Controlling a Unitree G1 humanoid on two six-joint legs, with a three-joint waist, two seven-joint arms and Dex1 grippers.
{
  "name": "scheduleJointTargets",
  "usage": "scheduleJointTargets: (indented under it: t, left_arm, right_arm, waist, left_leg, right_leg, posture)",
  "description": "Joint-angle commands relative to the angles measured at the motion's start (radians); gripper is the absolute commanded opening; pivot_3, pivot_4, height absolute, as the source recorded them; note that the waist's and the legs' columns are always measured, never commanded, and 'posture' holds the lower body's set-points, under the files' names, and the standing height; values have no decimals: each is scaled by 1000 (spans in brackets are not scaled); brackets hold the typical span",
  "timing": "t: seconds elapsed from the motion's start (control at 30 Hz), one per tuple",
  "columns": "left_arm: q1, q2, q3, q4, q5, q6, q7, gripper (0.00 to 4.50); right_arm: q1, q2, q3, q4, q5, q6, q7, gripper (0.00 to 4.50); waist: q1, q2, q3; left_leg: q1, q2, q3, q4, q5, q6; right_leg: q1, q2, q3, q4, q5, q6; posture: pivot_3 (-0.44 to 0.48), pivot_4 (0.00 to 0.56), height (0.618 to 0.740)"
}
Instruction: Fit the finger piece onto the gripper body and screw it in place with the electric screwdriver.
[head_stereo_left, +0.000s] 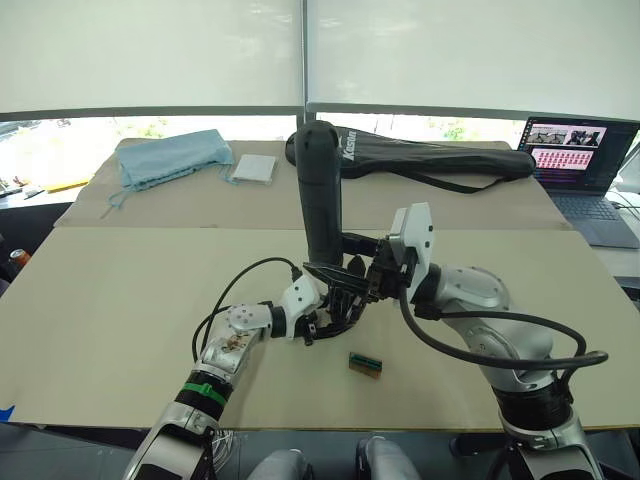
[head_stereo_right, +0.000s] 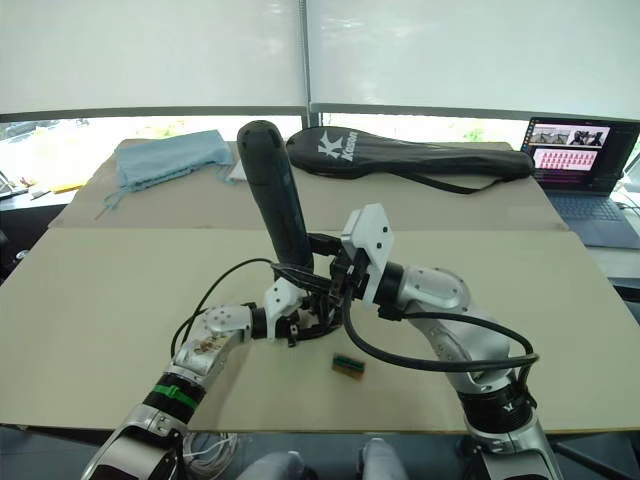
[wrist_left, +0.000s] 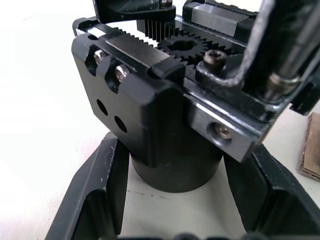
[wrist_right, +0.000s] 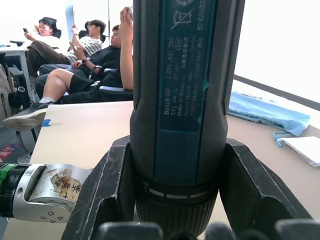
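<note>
We are working over a wide tan table (head_stereo_left: 120, 330) that is spanning the lower two thirds of the head views. Lying along the far edge, in the upper middle of the frame, is a long black racket bag (head_stereo_left: 440, 160), with a blue cloth (head_stereo_left: 175, 158) toward the upper left and an open laptop (head_stereo_left: 580, 165) at the upper right.

Near the centre, our right gripper (head_stereo_left: 365, 275) is clenching the electric screwdriver (head_stereo_left: 320, 190); in the right wrist view its two black fingers (wrist_right: 255, 190) are pressing against both sides of the dark barrel. The tool is standing nearly upright, rounded end up and narrow end down at the point where our arms are meeting.

Just below and left of it, our left gripper (head_stereo_left: 335, 310) is grasping the gripper body (wrist_left: 155, 115); in the left wrist view its fingers (wrist_left: 92, 200) are flanking the round base of that black block, whose gear teeth and screw heads are facing the camera.

A small green-brown block (head_stereo_left: 365, 365) is lying on the table just below the two grippers, apart from them.

We cannot make out the finger piece.
</note>
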Motion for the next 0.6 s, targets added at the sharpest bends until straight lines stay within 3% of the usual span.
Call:
scheduleJointTargets:
  t: [0.03, 0.17, 0.6]
  left_arm:
    - [30, 8, -39, 17, 17, 42, -20, 2255]
    - [32, 8, -38, 15, 19, 42, -22, 2255]
    - [28, 9, -36, 46, 46, 13, 21, 2255]
  right_arm:
    - [47, -5, 49, 53, -42, 32, -5, 1921]
    - [45, -2, 47, 58, -49, 20, -8, 1921]
    - [-14, 18, -18, 20, 30, -29, 42, 1921]
  waist:
    - [-1, 0, 0]
    - [-1, 0, 0]
    - [0, 0, 0]
  left_leg:
    - [2, 0, 0, -2, 0, 0]
    - [12, 0, 0, -12, 0, 0]
    - [12, 0, 0, -12, 0, 0]
  right_leg:
    - [2, 0, 0, -1, 0, 0]
    - [9, 0, 0, -8, -2, 1]
    - [9, 0, 0, -11, -2, 2]
  posture:
    - [0, 150, 740]
    - [0, 150, 740]
    - [0, 150, 740]
